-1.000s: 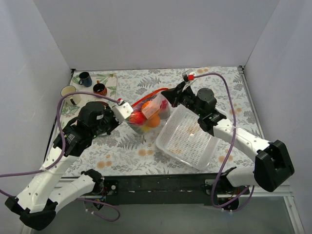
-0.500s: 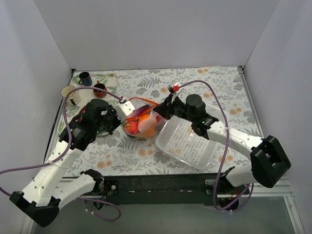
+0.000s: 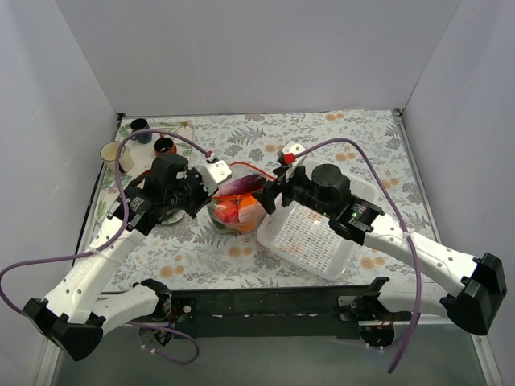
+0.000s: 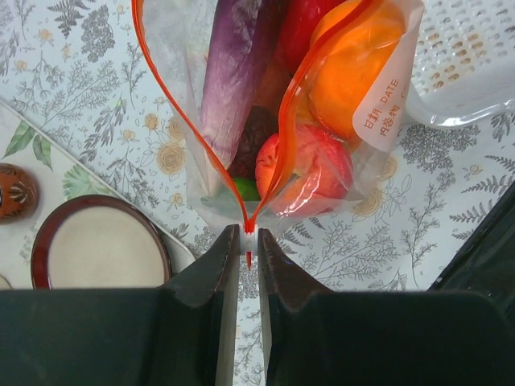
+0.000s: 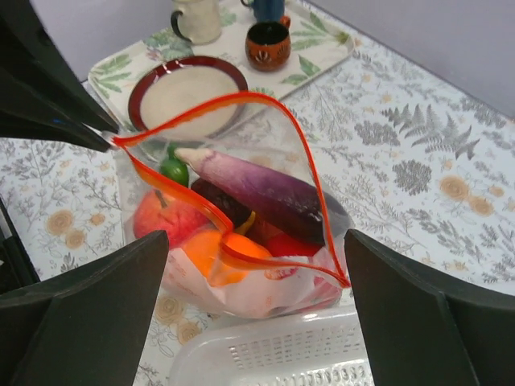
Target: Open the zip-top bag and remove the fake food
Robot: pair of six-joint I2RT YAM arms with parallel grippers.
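The zip-top bag [image 3: 238, 206] rests on the table between the arms, its orange-red zip mouth spread wide. My left gripper [image 4: 249, 240] is shut on the zip strip's end at the bag's left corner [image 3: 211, 186]. Inside lies the fake food: a purple eggplant [image 5: 265, 189], an orange ball [image 5: 213, 253], a red apple [image 5: 165, 219], a green piece [image 5: 173, 170] and a dark piece under the eggplant. My right gripper [image 5: 256, 241] stands open just short of the bag's near lip, holding nothing; in the top view it [image 3: 273, 195] hangs over the bag's right edge.
A white mesh basket [image 3: 314, 237] lies tilted right of the bag, its rim touching the bag [image 5: 273, 358]. At the back left a leaf-print tray [image 3: 181, 129] carries mugs [image 3: 165, 146] and a round dish [image 5: 189, 88]. Side walls close in left and right.
My right gripper opened and let go of the bag's mouth, then drew back toward the near side. The bag sank lower on the table. The left gripper kept its hold.
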